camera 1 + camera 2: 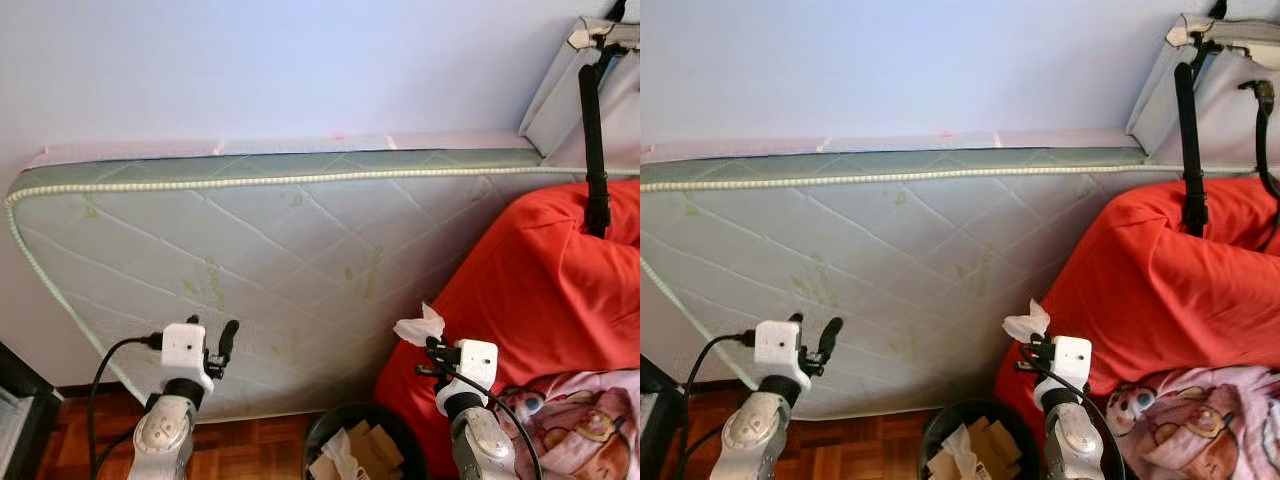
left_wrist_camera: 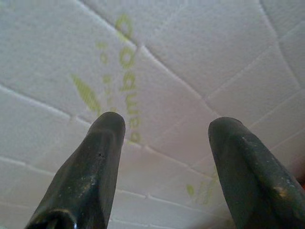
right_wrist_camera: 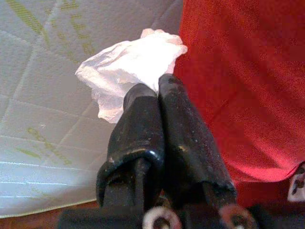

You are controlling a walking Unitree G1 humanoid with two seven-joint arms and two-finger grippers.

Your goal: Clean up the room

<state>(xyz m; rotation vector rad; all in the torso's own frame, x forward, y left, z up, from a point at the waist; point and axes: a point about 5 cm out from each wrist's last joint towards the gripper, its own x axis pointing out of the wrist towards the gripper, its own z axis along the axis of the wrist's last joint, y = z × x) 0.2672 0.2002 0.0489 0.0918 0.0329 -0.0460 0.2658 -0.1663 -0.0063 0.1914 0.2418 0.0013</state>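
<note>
The largest thing before us is a quilted mattress [image 1: 260,270] that stands on its long edge against the pale wall [image 1: 280,60]. To its right we see a big red cushion [image 1: 550,290], and lower right a pink blanket with cartoon pictures [image 1: 585,420]. On the wooden floor [image 1: 250,450], between our two arms, stands a dark waste bin [image 1: 345,425] that already has crumpled paper and cardboard pieces inside.

Our right end effector [image 3: 158,93] is closed on a white tissue [image 3: 128,67]; the two black fingers are pressed together and most of the tissue sticks out past their tips. It is held up in the air, in front of the mattress and the red cushion, above the bin and a little to its right side.

Our left end effector [image 2: 164,129] is open and empty, with its fingers apart, pointing at the mattress.

We judge the tissue is very light, soft and easy to tear, so a pinch at one corner is enough. It may cling to the fingers, or drift sideways when let go, so we think it is better to release it low over the bin.
</note>
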